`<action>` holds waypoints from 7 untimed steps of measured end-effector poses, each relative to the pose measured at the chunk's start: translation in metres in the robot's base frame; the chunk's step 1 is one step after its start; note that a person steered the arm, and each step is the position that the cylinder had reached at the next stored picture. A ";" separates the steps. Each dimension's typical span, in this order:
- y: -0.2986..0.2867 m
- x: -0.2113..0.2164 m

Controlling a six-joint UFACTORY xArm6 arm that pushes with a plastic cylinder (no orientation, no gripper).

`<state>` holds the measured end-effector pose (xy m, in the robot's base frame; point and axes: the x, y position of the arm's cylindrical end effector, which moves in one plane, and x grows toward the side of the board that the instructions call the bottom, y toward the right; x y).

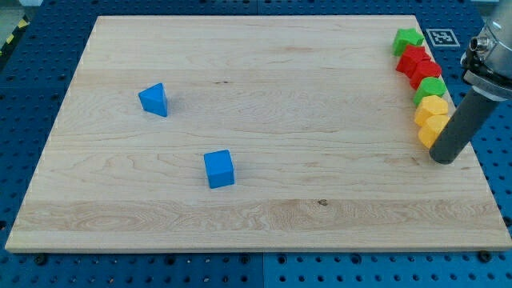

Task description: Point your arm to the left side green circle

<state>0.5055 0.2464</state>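
Green circle in block column near bench right edge, between red block and yellow blocks. Tip just beside lowest yellow block. No fingers on rod. Blue blocks well apart, view's left.

The board is pale wood with visible grain, smooth and matt. The blue cube and blue triangular block, left of centre, look like matt painted pieces. At the right edge the rod ending in my tip is dark and dull, below a shiny metal collar
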 end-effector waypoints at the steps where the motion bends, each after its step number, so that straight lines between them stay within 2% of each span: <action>1: 0.000 0.004; 2: -0.003 0.009; 3: -0.034 0.000; 5: -0.114 -0.051; 7: -0.160 -0.094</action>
<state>0.4113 0.0861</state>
